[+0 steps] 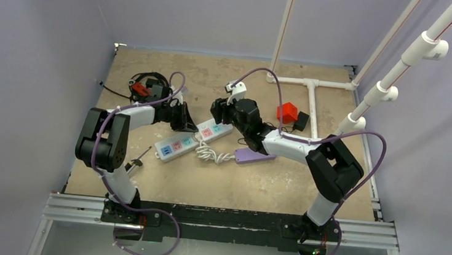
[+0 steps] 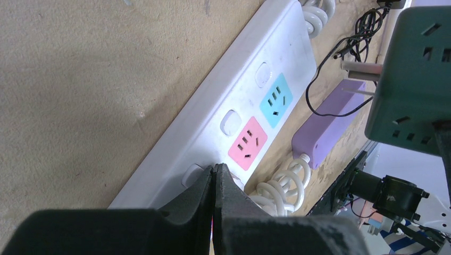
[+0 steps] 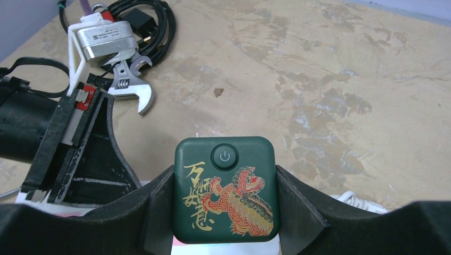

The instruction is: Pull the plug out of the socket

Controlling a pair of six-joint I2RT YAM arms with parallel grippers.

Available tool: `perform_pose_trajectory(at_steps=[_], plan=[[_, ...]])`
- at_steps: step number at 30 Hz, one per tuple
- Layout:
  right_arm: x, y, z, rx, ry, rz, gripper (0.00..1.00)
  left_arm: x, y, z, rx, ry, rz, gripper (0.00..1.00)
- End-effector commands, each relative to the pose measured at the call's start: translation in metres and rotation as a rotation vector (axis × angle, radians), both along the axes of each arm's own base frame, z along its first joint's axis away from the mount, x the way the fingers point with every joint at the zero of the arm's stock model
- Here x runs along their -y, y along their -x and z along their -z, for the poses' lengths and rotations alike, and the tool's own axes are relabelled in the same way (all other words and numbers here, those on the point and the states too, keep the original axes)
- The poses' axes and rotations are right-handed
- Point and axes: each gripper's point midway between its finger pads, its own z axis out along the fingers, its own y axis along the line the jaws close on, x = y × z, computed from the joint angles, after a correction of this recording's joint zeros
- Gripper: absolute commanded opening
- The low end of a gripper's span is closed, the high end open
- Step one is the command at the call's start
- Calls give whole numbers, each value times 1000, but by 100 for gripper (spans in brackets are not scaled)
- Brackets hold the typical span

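Mid-table, between the two arms: the socket, a long white strip lying flat and slantwise on the table; pastel outlets face up, with a pink and a blue-green one plain in the left wrist view.

Left gripper pinched tight with nothing between its fingers; the tips press on the strip's top face just beside the pink outlet; from above, its jaw reaches the strip's far edge near the middle.

Right gripper clamped on the plug, a dark green cube with a power button and a gold-and-red dragon print; one finger on either side. We note the plug is out of the strip; in the left wrist view its metal prongs stand bare in the air, apart from the white face. From above, the right gripper sits beside the strip's far end.

Around:
- white coiled cord bunched just beside the strip on its near side;
- flat purple bar next to the coil and partly under the right forearm; touching the coil or not, we cannot tell;
- red block and small black box side by side, well apart to the right;
- white pipe frame at the table's far edge;
- behind the left gripper, an adjustable wrench and a tangle of black cable.
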Motion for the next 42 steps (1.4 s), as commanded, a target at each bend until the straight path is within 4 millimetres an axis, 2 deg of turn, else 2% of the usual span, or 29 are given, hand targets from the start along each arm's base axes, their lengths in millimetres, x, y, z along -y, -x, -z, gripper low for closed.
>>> perform_pose_trajectory(at_steps=[1,4,7,9,12,14,20,22,26,27,29,35,40,42], plan=[[9,-3,-43,76,-92,69,0,-12,9,24,-45,-90,-1,0],[35,-13,-36,56,-59,185,0,-9,8,20,-35,-73,5,0],[74,-30,-27,20,-57,293,0,-8,4,10,0,-65,13,0],[99,-40,-26,4,-75,347,0,-7,2,-1,38,-60,21,4],[125,-48,-24,-9,-93,407,0,-4,-5,-23,121,-38,28,16],[137,-54,-14,-34,-79,440,0,-1,-7,-38,175,-14,39,25],[157,-68,29,-130,21,561,4,7,-8,-77,323,43,70,58],[160,-71,36,-145,39,587,6,6,-9,-86,358,37,67,64],[166,-73,45,-169,57,619,28,-1,-11,-90,384,-6,37,69],[168,-73,47,-174,62,626,37,-3,-11,-88,381,-18,31,70],[172,-73,47,-177,65,640,49,-5,-12,-87,379,-32,24,70],[178,-73,49,-184,71,673,79,-11,-14,-84,371,-73,-1,71],[180,-71,44,-177,61,680,97,-18,-17,-86,382,-109,-26,72],[181,-70,38,-167,48,682,99,-21,-19,-89,396,-124,-42,72]])
